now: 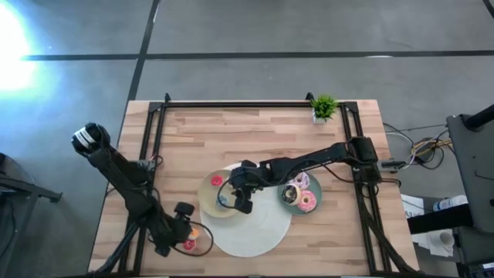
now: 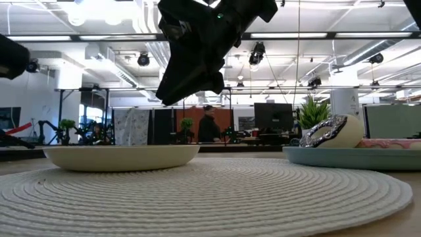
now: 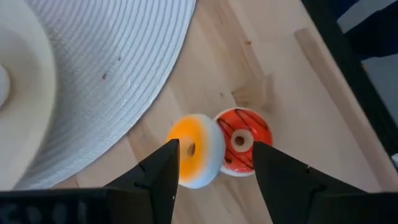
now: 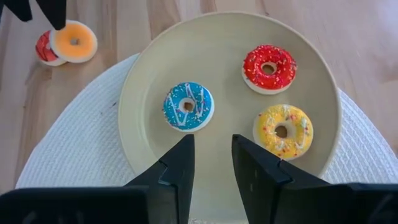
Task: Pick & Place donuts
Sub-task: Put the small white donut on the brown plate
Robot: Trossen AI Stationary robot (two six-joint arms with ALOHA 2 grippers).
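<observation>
Donuts are spread over three spots, and none of them carries any readable writing or label. On the beige plate (image 4: 323,81), which sits on the white woven mat (image 4: 74,143), three mini rings lie flat with their holes facing up: a blue donut (image 4: 188,106) with white drizzle and sprinkles, a red donut (image 4: 269,68) with sprinkles, and a yellow donut (image 4: 283,131) with sprinkles. The right gripper (image 4: 210,163) hovers over this plate, fingers slightly apart and holding nothing. On the bare wood just off the mat's edge, an orange donut (image 3: 194,150) leans tilted against a red-orange striped donut (image 3: 243,142), the two touching. The left gripper (image 3: 214,168) hangs above this pair with its fingers partly open, empty. On the teal plate (image 1: 285,201) beside the mat lie the larger rings: a pink donut (image 1: 307,202), a lilac-white donut (image 1: 302,181), and a cream and dark brown donut (image 1: 290,193), packed close together.
</observation>
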